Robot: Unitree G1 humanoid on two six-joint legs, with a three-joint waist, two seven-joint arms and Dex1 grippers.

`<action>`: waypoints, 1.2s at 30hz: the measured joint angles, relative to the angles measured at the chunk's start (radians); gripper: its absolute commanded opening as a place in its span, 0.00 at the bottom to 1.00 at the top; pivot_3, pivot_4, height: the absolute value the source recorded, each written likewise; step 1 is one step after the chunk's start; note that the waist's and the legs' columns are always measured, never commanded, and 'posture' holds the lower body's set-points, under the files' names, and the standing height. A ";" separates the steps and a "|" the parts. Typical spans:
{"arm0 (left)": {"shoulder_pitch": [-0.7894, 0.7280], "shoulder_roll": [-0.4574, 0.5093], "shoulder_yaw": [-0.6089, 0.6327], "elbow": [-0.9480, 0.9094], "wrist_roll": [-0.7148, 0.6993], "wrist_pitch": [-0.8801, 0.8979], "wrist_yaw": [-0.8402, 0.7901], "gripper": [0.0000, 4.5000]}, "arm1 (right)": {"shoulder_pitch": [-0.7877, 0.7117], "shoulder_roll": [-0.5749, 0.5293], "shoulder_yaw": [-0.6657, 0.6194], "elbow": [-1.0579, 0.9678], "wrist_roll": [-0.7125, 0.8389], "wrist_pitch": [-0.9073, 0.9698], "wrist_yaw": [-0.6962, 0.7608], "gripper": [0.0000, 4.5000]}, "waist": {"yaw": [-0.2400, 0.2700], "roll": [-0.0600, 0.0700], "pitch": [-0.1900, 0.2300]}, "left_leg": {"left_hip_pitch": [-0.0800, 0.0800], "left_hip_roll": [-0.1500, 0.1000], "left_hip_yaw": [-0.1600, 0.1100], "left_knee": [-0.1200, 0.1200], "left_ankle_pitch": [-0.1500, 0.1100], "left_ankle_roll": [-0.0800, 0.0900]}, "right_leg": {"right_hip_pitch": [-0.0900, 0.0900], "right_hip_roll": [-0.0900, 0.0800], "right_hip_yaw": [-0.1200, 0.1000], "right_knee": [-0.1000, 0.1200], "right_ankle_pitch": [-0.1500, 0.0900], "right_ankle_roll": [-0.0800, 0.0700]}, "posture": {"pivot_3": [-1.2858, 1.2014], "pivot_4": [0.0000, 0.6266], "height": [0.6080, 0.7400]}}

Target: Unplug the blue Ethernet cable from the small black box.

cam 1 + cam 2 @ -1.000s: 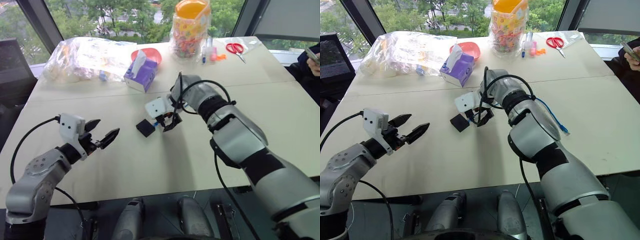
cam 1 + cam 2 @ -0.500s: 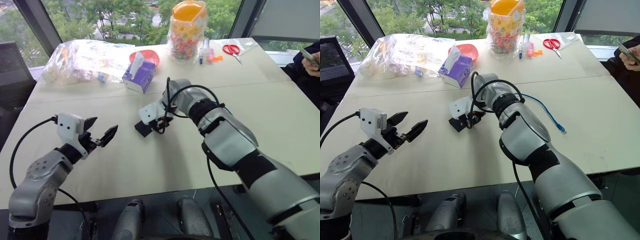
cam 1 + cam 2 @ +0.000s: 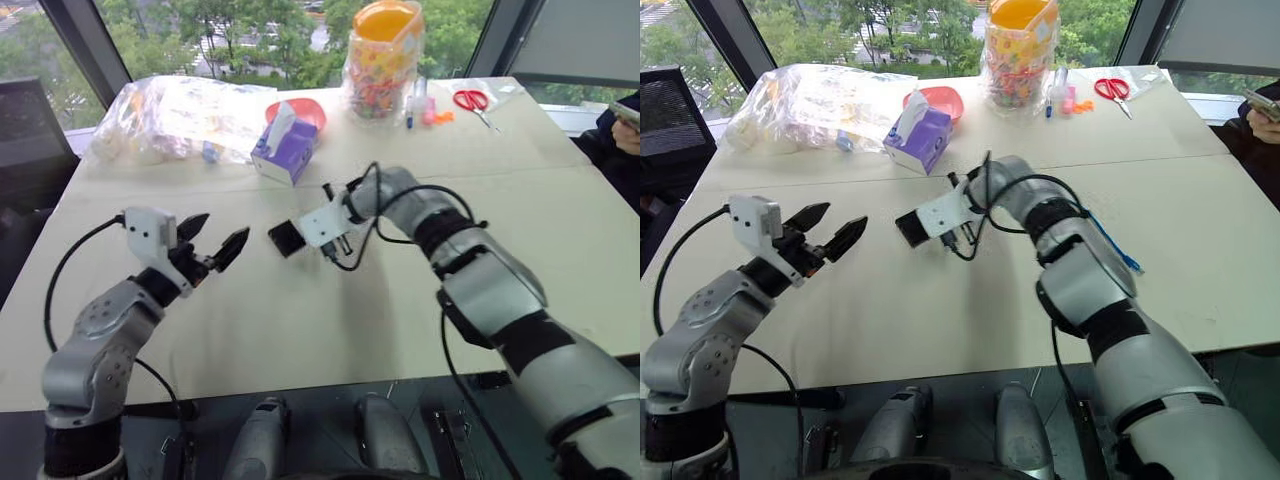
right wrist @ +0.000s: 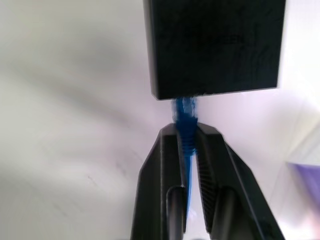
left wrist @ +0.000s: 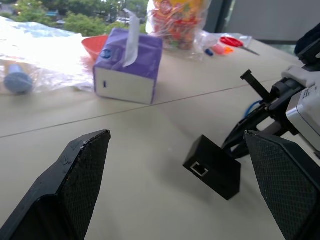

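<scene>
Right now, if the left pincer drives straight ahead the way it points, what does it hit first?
Most likely the small black box, hanging tilted off the table from the blue Ethernet cable pinched in the right pincer. The left pincer is open; depth uncertain.

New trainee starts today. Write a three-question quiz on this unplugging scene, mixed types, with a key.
1. True or false: the right pincer is shut on the blue cable just behind the black box.
2. The left pincer is: A) open, holding nothing B) gripping the box C) holding scissors.
3. Fill in: the tissue box is ____ in colour.

Key: 1 true; 2 A; 3 purple.
</scene>
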State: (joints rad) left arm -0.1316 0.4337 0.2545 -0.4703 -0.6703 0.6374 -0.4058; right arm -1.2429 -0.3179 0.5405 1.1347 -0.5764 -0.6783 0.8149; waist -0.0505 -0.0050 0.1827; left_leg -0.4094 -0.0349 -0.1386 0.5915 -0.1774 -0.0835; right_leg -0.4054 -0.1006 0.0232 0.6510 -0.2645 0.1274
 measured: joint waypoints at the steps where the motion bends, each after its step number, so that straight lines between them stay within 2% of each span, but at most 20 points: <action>1: -0.013 -0.005 -0.004 0.002 -0.014 0.010 -0.001 1.00 | 0.026 -0.029 -0.006 -0.038 -0.009 -0.021 -0.049 0.02 | 0.002 0.000 0.000 | 0.000 0.000 0.000 0.000 0.000 0.000 | 0.000 0.000 0.000 0.000 0.000 0.000 | 0.52 0.24 0.90; 5: -0.098 -0.012 -0.044 0.062 -0.060 0.058 -0.028 1.00 | 0.254 -0.129 -0.082 -0.360 -0.010 -0.016 -0.214 0.02 | 0.001 0.000 0.000 | 0.000 0.000 0.001 -0.001 0.000 0.000 | -0.001 0.000 0.001 0.000 0.000 0.000 | 0.52 0.24 0.90; 9: -0.185 -0.006 -0.079 0.132 -0.105 0.107 -0.086 1.00 | 0.484 -0.142 -0.141 -0.716 -0.054 0.029 -0.362 0.02 | 0.006 -0.001 0.001 | 0.000 0.000 0.001 -0.001 0.000 0.000 | -0.001 0.000 0.001 0.001 0.000 0.001 | 0.52 0.24 0.90; 11: -0.225 0.000 -0.087 0.167 -0.112 0.125 -0.116 1.00 | 0.535 -0.136 -0.151 -0.825 -0.082 0.060 -0.414 0.02 | 0.006 -0.001 0.001 | 0.000 0.000 0.002 0.001 0.000 0.000 | 0.000 0.000 0.002 0.000 0.000 -0.001 | 0.52 0.24 0.90; 16: -0.298 0.042 -0.093 0.240 -0.128 0.154 -0.203 1.00 | 0.549 -0.137 -0.192 -0.952 -0.128 0.159 -0.476 0.02 | 0.008 -0.003 0.002 | 0.001 0.000 0.002 0.003 0.001 0.000 | 0.002 0.000 0.002 0.000 -0.001 -0.004 | 0.52 0.24 0.90; 26: -0.355 0.066 -0.112 0.280 -0.126 0.162 -0.251 1.00 | 0.549 -0.146 -0.184 -0.951 -0.152 0.193 -0.482 0.02 | 0.006 -0.008 0.005 | 0.001 0.000 0.002 0.000 0.001 0.000 | 0.001 0.000 0.002 -0.002 -0.001 -0.004 | 0.52 0.24 0.90; 30: -0.354 0.066 -0.112 0.280 -0.126 0.162 -0.252 0.77 | 0.549 -0.146 -0.176 -0.951 -0.153 0.193 -0.483 0.00 | 0.007 -0.008 0.005 | 0.001 0.000 0.002 0.000 0.001 0.000 | 0.002 0.000 0.001 -0.002 -0.001 -0.004 | 0.52 0.24 0.90; 36: -0.348 0.066 -0.113 0.272 -0.125 0.161 -0.260 0.24 | 0.545 -0.153 -0.165 -0.946 -0.151 0.193 -0.475 0.00 | 0.007 -0.009 0.005 | 0.001 0.000 0.002 0.000 0.001 0.000 | 0.002 0.000 0.002 -0.002 -0.001 -0.004 | 0.52 0.24 0.90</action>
State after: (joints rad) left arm -0.4796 0.4997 0.1412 -0.1987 -0.7952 0.7985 -0.6654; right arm -0.6978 -0.4705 0.3758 0.1887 -0.7271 -0.4858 0.3402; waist -0.0434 -0.0136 0.1879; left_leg -0.4088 -0.0346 -0.1371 0.5918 -0.1765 -0.0838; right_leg -0.4038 -0.1006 0.0247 0.6489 -0.2657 0.1234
